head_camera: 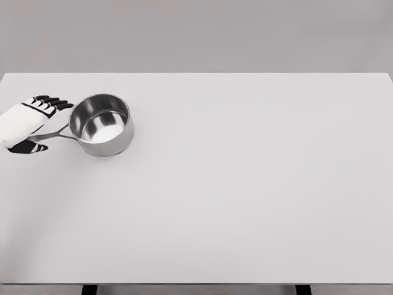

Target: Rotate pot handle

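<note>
So my left hand [27, 126] sits at far left of the table [245, 203], fingers [52, 102] spread w/ thumb below, straddling the pot handle [52, 134] but not clamped on it, steel pot [102, 124] upright just to its right.

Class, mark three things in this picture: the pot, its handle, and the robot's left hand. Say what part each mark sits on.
pot [116, 140], head view, on the outer steel wall at the front.
handle [60, 132], head view, on the bare stretch between hand and pot.
left hand [27, 120], head view, on the white back of the hand.
</note>
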